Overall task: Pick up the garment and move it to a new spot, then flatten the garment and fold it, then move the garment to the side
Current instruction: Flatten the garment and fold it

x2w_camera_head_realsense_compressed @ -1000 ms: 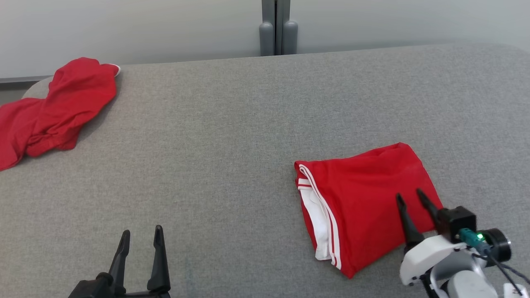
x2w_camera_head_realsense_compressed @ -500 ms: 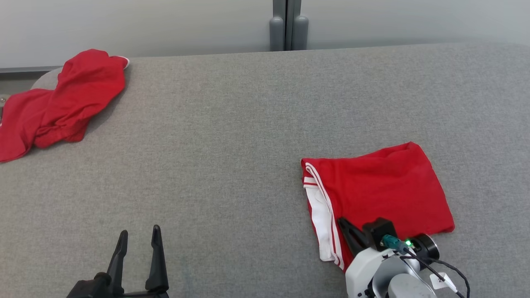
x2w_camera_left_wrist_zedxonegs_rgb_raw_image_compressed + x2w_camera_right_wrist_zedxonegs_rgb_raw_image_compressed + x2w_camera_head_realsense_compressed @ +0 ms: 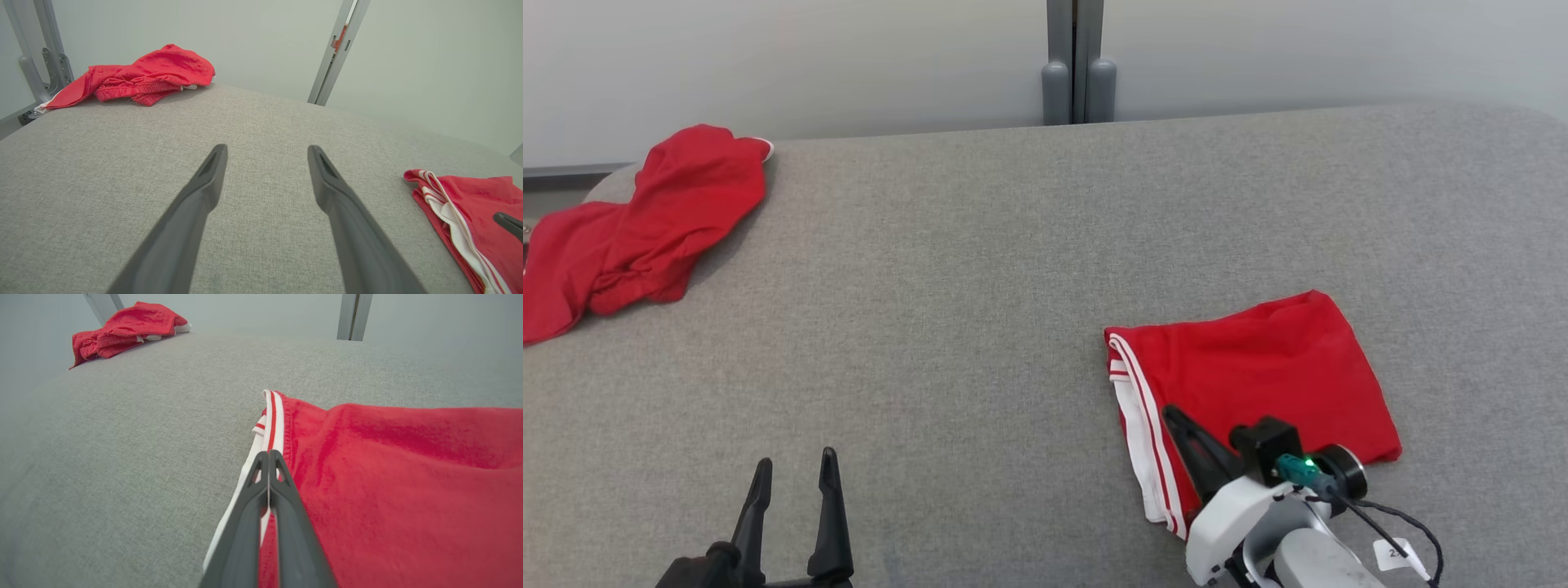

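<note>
The garment [image 3: 1258,367] is red with white-striped trim and lies folded flat on the right of the grey padded table [image 3: 947,286]. My right gripper [image 3: 1174,415] is shut, its fingers pressed together, and it lies low over the garment's striped left edge. In the right wrist view the right gripper [image 3: 268,455] ends above the white stripe of the garment [image 3: 388,465], with no cloth visible between the fingers. My left gripper [image 3: 796,461] stands open over bare table at the lower left. The left wrist view shows the left gripper [image 3: 267,149] empty, with the garment [image 3: 470,196] off to its right.
A second red garment [image 3: 662,212] lies crumpled at the table's far left corner, partly hanging over the edge. A grey post [image 3: 1076,73] stands behind the table's far edge against a pale wall. Bare grey surface spreads between the two garments.
My right gripper has shut and swung from the garment's right part to its striped left edge. The left gripper has stayed put. The head camera has shifted slightly.
</note>
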